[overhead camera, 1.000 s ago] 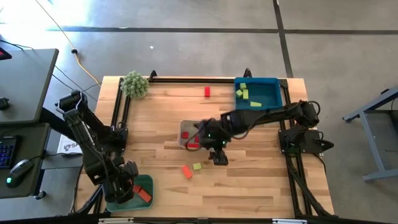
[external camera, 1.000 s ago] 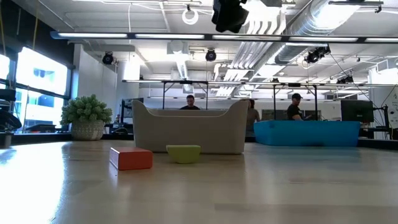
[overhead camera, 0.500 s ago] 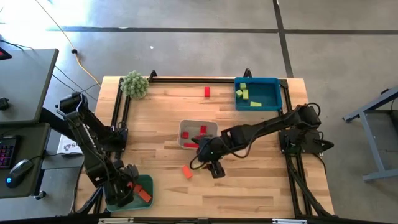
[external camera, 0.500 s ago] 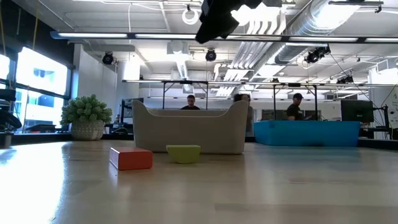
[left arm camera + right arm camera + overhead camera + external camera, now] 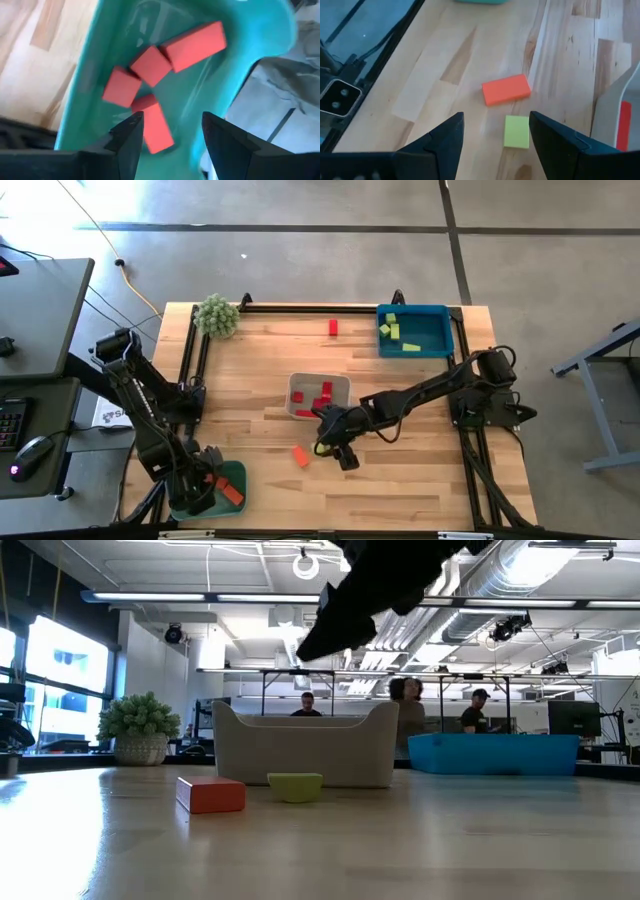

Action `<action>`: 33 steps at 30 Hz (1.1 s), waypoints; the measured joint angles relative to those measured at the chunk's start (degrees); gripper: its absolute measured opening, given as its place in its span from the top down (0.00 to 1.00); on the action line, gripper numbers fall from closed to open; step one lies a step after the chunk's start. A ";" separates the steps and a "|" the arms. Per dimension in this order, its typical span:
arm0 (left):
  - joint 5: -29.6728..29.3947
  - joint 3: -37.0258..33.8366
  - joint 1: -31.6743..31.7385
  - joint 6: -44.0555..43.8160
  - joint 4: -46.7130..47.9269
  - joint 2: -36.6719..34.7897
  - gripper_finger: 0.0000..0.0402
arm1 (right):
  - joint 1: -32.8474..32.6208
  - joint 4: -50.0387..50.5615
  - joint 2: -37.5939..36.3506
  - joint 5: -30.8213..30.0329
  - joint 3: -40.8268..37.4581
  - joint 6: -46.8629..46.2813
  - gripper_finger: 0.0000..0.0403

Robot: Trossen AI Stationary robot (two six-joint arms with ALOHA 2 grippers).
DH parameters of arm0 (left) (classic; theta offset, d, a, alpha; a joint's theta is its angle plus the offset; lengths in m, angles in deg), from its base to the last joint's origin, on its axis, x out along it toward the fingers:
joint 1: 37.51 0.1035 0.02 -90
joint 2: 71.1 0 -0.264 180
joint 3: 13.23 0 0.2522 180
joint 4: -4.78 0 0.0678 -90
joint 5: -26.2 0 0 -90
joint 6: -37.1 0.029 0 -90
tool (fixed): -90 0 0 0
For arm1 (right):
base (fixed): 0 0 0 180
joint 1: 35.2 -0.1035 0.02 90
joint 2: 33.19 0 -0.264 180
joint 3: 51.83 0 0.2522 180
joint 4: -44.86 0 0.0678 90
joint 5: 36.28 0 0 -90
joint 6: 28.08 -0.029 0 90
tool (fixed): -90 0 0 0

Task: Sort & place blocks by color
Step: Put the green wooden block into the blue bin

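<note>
Right gripper point(image 5: 492, 150), fingers spread apart and empty, poised above the small yellow-green cube point(image 5: 516, 131) that lies on the pale wooden table point(image 5: 420, 470), just beside the flat orange-red bar point(image 5: 506, 90) and near the grey open tray point(image 5: 297, 386) holding red blocks point(image 5: 321, 393). The cube appears solid, rigid and light; its flat, smooth faces suggest a pinch across two opposite sides, taken low enough that it does not squirt out under pressure. The gap between cube and bar is narrow, so a finger descending on that side may nudge the bar; the tray wall stands close on the other side and limits the approach there. Seen from table height, cube and bar sit directly in front of the tray, with the arm hanging above them.

Left gripper point(image 5: 170, 132), fingers likewise apart, waits over the teal-green tray point(image 5: 250, 45) at the table's near left corner, which holds four orange-red blocks point(image 5: 150, 65). A single red block point(image 5: 333, 328) lies alone near the far edge. The blue tray point(image 5: 440, 315) at the far right holds yellow-green blocks point(image 5: 394, 331), probably four, though the overhead picture leaves the count uncertain. A fuzzy green ball-shaped plant point(image 5: 217, 315) stands at the far left, clear of any path.
</note>
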 joint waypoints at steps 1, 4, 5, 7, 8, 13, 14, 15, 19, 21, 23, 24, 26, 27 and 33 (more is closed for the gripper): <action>-0.49 0.01 0.00 0.00 -0.52 0.00 0.53 | 0.00 -1.08 0.00 0.00 -0.80 -0.06 0.47; -1.59 0.02 0.00 0.00 -1.69 -0.01 0.53 | 0.00 -4.81 0.00 -0.15 -2.95 -0.24 0.47; -1.66 0.05 0.00 0.01 -2.09 -0.02 0.53 | 0.00 -5.46 0.00 -0.32 -3.51 -0.24 0.47; -1.80 0.41 0.00 0.04 -2.05 -0.02 0.53 | 0.00 -6.42 0.43 -0.33 -4.10 -0.26 0.47; -1.78 0.80 0.00 0.24 -2.08 -0.02 0.53 | 0.00 -7.09 0.72 -0.35 -4.27 -0.25 0.47; -4.14 3.94 0.19 3.12 -1.20 -0.08 0.53 | 0.04 -9.48 3.40 -0.30 -4.31 -0.25 0.47; -4.69 4.61 0.27 3.69 -0.92 -0.09 0.53 | 0.04 -10.21 3.91 -0.33 -4.31 -0.27 0.47; -5.27 5.19 0.49 4.38 -0.48 -0.09 0.53 | 0.04 -10.52 4.31 -0.47 -4.31 -0.25 0.47; -6.87 7.12 1.88 6.77 0.98 -0.24 0.53 | 0.04 -11.13 6.00 -0.48 -4.31 -0.25 0.47; -8.12 8.06 2.77 8.35 1.35 -0.33 0.53 | 0.04 -11.62 6.66 -0.51 -4.32 -0.27 0.47; -9.89 8.70 3.78 10.31 2.33 -0.80 0.53 | 0.18 -11.95 7.40 -0.54 -4.31 -0.27 0.47; -11.03 8.96 4.40 11.40 2.38 -1.03 0.53 | 0.28 -12.24 7.86 -0.78 -4.31 -0.32 0.47; -13.46 9.22 5.90 13.25 2.52 -1.80 0.53 | 0.59 -12.38 8.54 -1.03 -4.33 -1.54 0.47; -14.60 9.22 6.70 14.08 2.61 -2.33 0.53 | 0.81 -13.08 9.00 -0.95 -4.31 -2.08 0.47; -21.14 9.22 11.47 19.53 2.87 -5.24 0.53 | 1.66 -13.31 10.04 -3.32 -4.29 -4.74 0.47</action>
